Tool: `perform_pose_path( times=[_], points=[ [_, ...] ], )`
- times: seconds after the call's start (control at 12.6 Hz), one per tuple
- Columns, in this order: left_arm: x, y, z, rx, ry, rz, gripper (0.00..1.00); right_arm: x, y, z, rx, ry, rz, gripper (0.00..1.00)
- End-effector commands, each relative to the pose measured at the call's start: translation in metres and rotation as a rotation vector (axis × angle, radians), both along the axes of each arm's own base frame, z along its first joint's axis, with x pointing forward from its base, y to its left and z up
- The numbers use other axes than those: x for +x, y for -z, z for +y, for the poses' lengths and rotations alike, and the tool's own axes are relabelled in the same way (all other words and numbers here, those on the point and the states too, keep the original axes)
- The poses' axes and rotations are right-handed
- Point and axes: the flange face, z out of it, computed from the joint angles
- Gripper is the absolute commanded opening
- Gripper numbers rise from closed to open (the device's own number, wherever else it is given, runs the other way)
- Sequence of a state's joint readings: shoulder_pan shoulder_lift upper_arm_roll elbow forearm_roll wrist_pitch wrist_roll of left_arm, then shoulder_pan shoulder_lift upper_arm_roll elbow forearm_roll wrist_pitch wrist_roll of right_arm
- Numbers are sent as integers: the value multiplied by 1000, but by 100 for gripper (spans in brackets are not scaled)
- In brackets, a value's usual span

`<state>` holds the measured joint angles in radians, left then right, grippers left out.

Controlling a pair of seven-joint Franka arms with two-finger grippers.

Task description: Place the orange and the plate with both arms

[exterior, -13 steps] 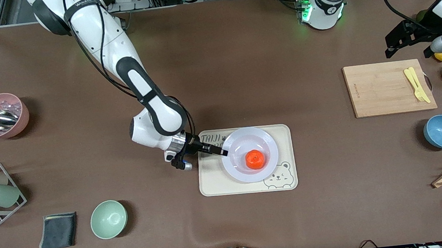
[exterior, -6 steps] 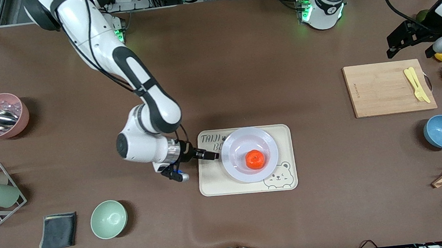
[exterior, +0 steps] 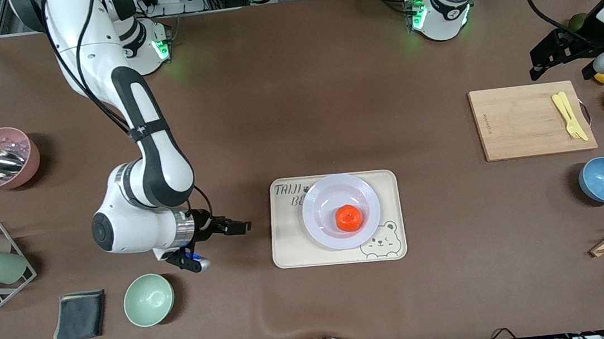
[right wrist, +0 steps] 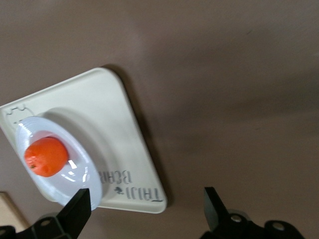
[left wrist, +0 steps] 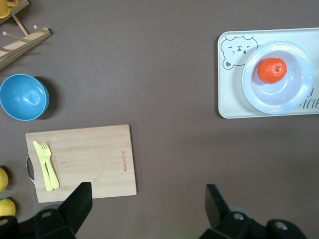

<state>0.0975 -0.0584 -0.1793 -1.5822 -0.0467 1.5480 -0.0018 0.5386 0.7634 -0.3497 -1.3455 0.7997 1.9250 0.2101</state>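
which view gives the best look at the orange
The left wrist view shows the orange best: seen from straight above, whole, resting in the plate well. The front view shows it whole too, but smaller. The right wrist view catches it at a slant near the picture's edge.

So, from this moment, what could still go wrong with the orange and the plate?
The orange lies loose in the plate on the bear tray, so a bump could roll it out. The open right end effector, over bare table beside the tray, might catch the green bowl. The open left end effector waits above the cutting board.
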Motion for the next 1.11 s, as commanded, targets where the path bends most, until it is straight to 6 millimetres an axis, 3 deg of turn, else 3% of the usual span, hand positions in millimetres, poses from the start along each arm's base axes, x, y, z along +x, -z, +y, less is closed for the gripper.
perform_pose_path(
  times=[0.0,0.24,0.56,0.63,0.71,1.03],
  points=[
    [-1,-2,3,10,-5,-4,100,5,-23,-25,-74,-10,-16,100],
    [0,-1,3,12,-2,-3,100,13,-32,-70,-103,-45,-39,100],
    [0,1,4,12,1,2,100,21,-57,-147,-149,-60,-72,100],
    [-1,1,3,12,4,3,100,23,-61,-180,-171,-72,-86,100],
    [0,2,3,12,1,5,100,23,-77,-208,-186,-92,-112,100],
    [0,2,3,12,-2,6,100,13,-126,-257,-282,-261,-170,100]
  ],
)
